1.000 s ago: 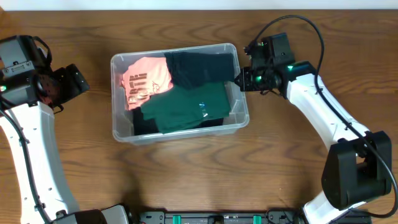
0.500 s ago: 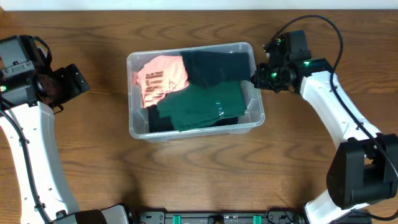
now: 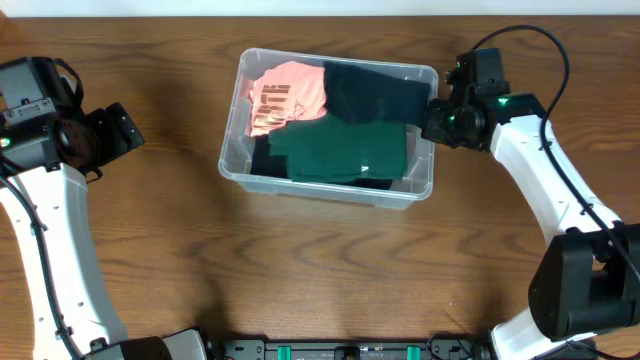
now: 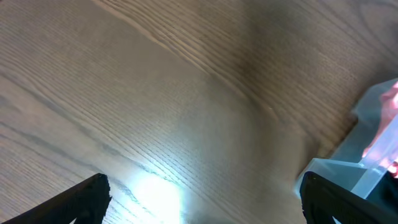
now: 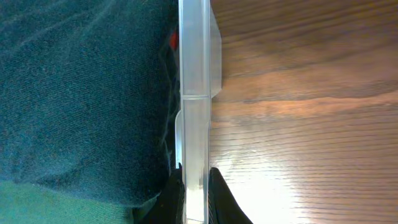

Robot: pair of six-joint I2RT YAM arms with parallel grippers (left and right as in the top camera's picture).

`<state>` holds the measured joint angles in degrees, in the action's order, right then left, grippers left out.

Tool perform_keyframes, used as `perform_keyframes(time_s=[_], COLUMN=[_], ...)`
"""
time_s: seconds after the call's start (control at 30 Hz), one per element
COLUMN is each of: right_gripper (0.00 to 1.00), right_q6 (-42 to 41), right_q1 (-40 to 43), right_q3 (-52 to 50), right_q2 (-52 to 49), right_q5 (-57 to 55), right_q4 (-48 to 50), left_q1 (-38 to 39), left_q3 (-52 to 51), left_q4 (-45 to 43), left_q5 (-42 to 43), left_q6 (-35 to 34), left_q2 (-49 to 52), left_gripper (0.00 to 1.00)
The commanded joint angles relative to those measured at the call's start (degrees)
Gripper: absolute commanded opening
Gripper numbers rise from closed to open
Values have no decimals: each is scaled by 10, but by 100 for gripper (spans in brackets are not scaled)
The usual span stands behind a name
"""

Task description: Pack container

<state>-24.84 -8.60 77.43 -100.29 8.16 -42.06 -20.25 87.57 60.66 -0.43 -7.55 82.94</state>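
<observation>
Both jaws of the right gripper [image 5: 194,198] pinch the container [image 3: 322,186] wall, clothes [image 3: 345,156] just inside them, while the left gripper [image 4: 202,194] hangs spread, well apart.

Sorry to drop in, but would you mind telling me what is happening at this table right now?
The right tool is pinched on the right-hand wall of the clear container, at its rim. The container sits on the wooden table and holds folded clothes: a pink top, a dark garment and a green garment. The left tool is open and empty, off to the container's left.
</observation>
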Motion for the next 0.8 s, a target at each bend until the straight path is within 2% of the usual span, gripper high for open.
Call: perform_keyframes(time_s=[0.0,0.33,0.57,0.6,0.67,0.77], right_gripper=[3,5,8,10,25,35], right_q6=[-17,184,259,261,262,251], right_q1=[32,41,41,41,41,40], right_q3=[-14,-14,-14,-14,-13,-13], right_q2=[-9,-7,-7,-7,-6,-2], right_q5=[-81,-82,-123,-123,-110,-75], right_q4=[-8,20,56,60,62,59], left_q1=[-3,-3,-3,-3,-3,-3], left_q3=[-1,-1,-1,-1,-1,-1], left_q4=[2,2,2,2,2,2], left_q5=[-5,-5,-5,-5,-5,-5], left_q6=[-5,-5,-5,-5,-5,-5], left_q2=[1,1,1,1,1,1], left_gripper=[98,98,98,98,98,98])
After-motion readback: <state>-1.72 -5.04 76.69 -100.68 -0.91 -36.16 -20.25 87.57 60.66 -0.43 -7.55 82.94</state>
